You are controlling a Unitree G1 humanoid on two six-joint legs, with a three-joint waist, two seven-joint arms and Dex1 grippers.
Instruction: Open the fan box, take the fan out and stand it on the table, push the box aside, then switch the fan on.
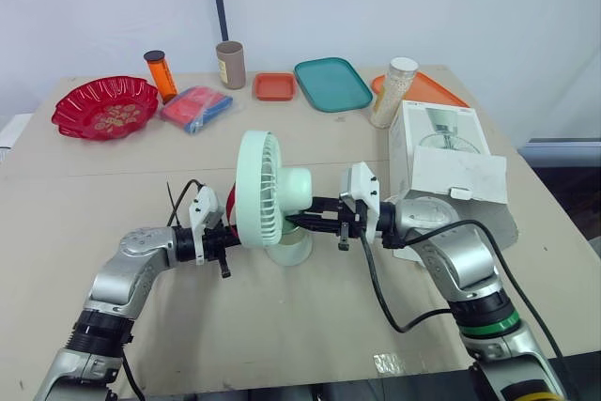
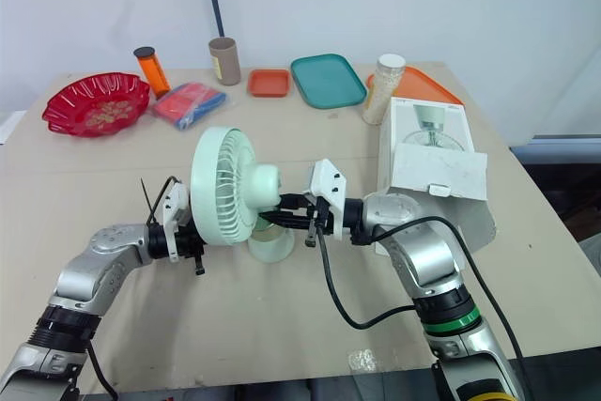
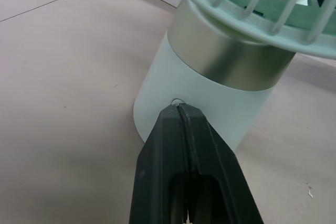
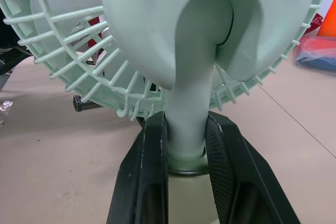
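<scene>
The pale green fan (image 1: 263,190) stands upright on its round base (image 1: 289,249) in the middle of the table. My right gripper (image 4: 185,121) comes in from behind the fan and is shut on the fan's neck, one black finger on each side. My left gripper (image 3: 178,109) is shut with nothing between its fingers, and its tip rests against the front of the frosted base (image 3: 210,108), just under the metal ring. The white fan box (image 1: 451,166) lies to the right of the fan with its flap open.
Along the back of the table stand a red bowl (image 1: 103,108), an orange bottle (image 1: 161,75), a brown tube (image 1: 230,65), a small orange tray (image 1: 274,86), a teal tray (image 1: 331,84) and a white jar (image 1: 393,91). A blue and red packet (image 1: 195,107) lies near the bowl.
</scene>
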